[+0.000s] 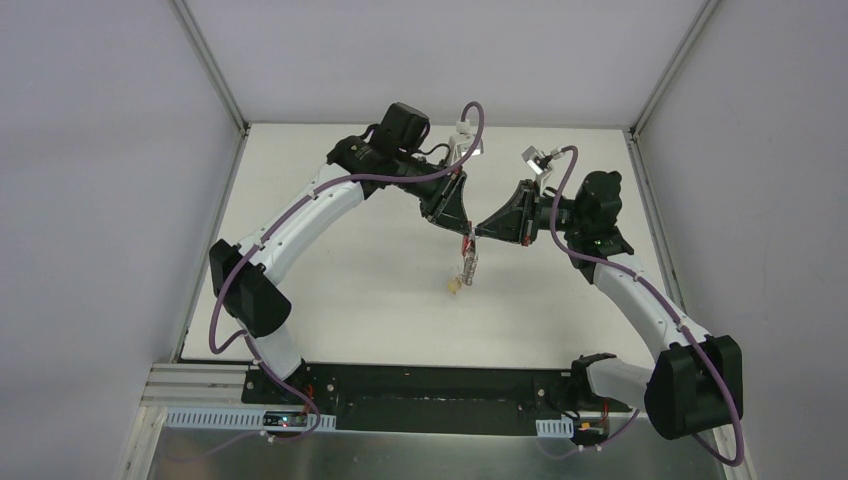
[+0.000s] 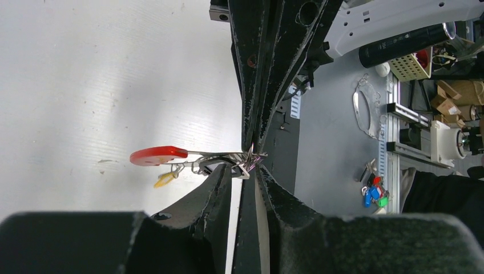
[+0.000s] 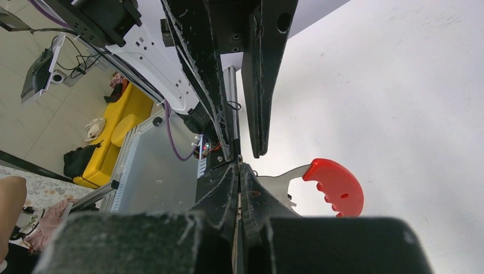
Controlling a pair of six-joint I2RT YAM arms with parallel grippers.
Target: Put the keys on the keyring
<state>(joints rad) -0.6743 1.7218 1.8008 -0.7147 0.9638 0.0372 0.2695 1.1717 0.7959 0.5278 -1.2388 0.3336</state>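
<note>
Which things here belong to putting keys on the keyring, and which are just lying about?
Job: keys; left fingers; right fingers, shut on the keys.
Lying about: small coloured pieces off the table; yellow basket.

Top camera looks down; both wrist cameras closely share the keys (image 2: pixel 205 165).

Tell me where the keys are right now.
In the top view, the keys hang above the middle of the table, right where the left gripper and right gripper tips meet; the right gripper is clamped on their top end.
</note>
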